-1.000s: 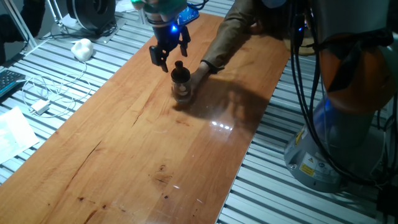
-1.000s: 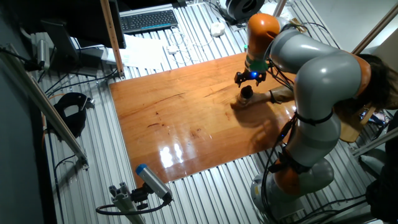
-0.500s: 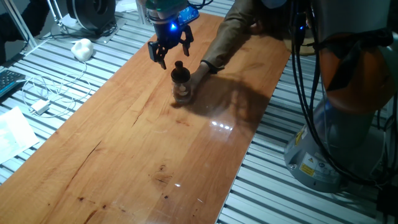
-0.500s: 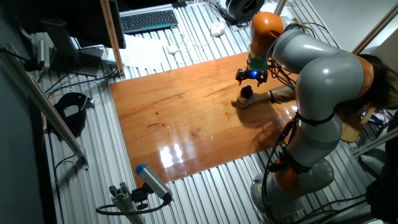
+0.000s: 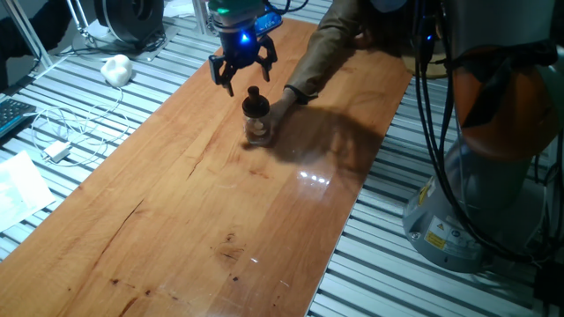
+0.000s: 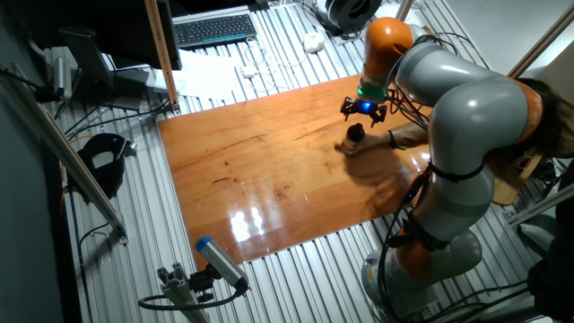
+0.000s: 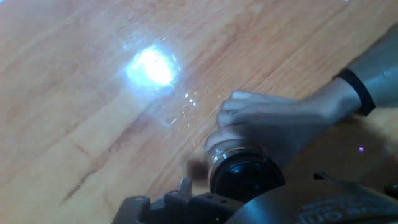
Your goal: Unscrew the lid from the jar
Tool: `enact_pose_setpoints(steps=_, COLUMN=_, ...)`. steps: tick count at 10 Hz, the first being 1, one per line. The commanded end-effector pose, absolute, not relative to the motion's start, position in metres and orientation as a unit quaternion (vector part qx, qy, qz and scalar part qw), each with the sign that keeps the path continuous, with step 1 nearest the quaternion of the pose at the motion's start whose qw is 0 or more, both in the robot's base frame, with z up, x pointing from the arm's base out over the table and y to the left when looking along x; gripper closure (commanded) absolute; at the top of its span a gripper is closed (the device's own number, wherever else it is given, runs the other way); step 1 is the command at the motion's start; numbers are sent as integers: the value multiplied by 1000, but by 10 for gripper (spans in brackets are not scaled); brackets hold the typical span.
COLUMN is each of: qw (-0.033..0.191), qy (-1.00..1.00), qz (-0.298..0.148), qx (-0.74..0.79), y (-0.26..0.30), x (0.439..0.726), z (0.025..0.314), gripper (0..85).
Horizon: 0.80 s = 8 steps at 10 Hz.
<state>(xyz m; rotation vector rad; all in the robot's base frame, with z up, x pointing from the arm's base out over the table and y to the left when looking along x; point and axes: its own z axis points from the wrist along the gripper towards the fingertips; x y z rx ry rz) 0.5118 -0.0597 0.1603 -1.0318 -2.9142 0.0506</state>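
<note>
The jar (image 5: pixel 257 129) is small and clear and stands upright on the wooden table (image 5: pixel 203 202). The black lid (image 5: pixel 255 103) with its knob sits on top of it. A person's hand (image 5: pixel 284 104) holds the jar from the right. My gripper (image 5: pixel 241 69) hangs above and just behind-left of the lid, with fingers spread and nothing between them. In the other fixed view the gripper (image 6: pixel 363 109) is above the jar (image 6: pixel 355 141). In the hand view the lid (image 7: pixel 245 177) is at the bottom edge and the hand (image 7: pixel 267 124) is wrapped around the jar.
The person's arm (image 5: pixel 335 44) reaches across the table's far end. The robot base (image 5: pixel 493 158) stands at the right. Cables (image 5: pixel 79 123) and a white object (image 5: pixel 116 69) lie on the slatted bench to the left. A bright light spot (image 7: pixel 151 67) falls on the wood.
My gripper has risen a little from the lid, still open. The jar and the hand holding it have stayed put.
</note>
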Motion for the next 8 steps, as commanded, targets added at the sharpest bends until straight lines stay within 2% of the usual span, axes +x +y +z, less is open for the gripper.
enact_pose_setpoints(steps=1, qw=28, qy=-720, qz=6, qx=-694, y=-59, x=512, z=160, gripper=0)
enact_pose_setpoints(steps=5, qw=18, qy=-698, qz=23, qx=-716, y=-54, x=508, z=156, gripper=0)
enact_pose_setpoints(steps=8, qw=26, qy=-672, qz=16, qx=-740, y=-57, x=507, z=154, gripper=0)
